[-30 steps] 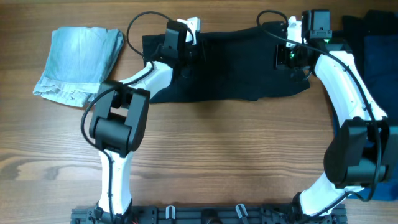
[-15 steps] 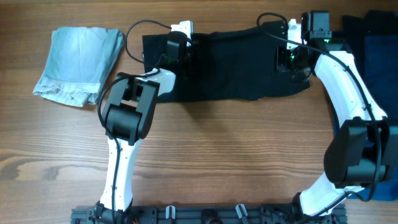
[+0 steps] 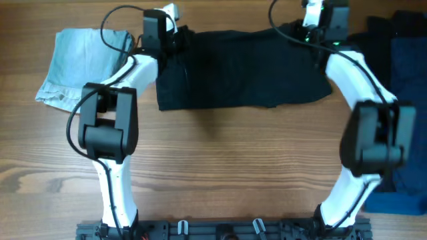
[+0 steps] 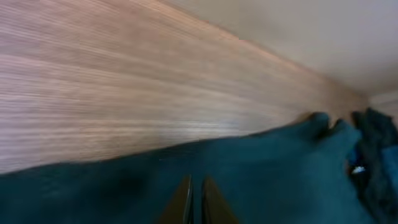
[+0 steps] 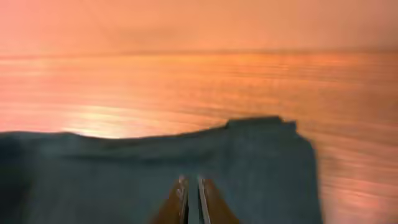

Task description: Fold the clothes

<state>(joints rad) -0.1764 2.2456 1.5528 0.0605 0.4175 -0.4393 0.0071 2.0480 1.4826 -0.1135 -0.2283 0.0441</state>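
Note:
The clothes' main piece, a black garment (image 3: 247,67), lies spread flat and wide at the far middle of the table. My left gripper (image 3: 179,39) sits at its far left corner and my right gripper (image 3: 312,35) at its far right corner. In the left wrist view the gripper (image 4: 196,182) has its jaws pressed together over the dark cloth (image 4: 280,168). The right wrist view shows the same: the gripper (image 5: 191,182) is shut well above the cloth (image 5: 261,162), whose far edge lies just ahead. Both views are blurred.
A folded pale blue garment (image 3: 80,63) lies at the far left, beside my left arm. Dark blue and black clothes (image 3: 407,60) are piled along the right edge. The wooden table (image 3: 233,160) stretches toward the near side.
Both arms have swung toward the far edge of the table. The black garment's left side has straightened and its far edge has shifted slightly away.

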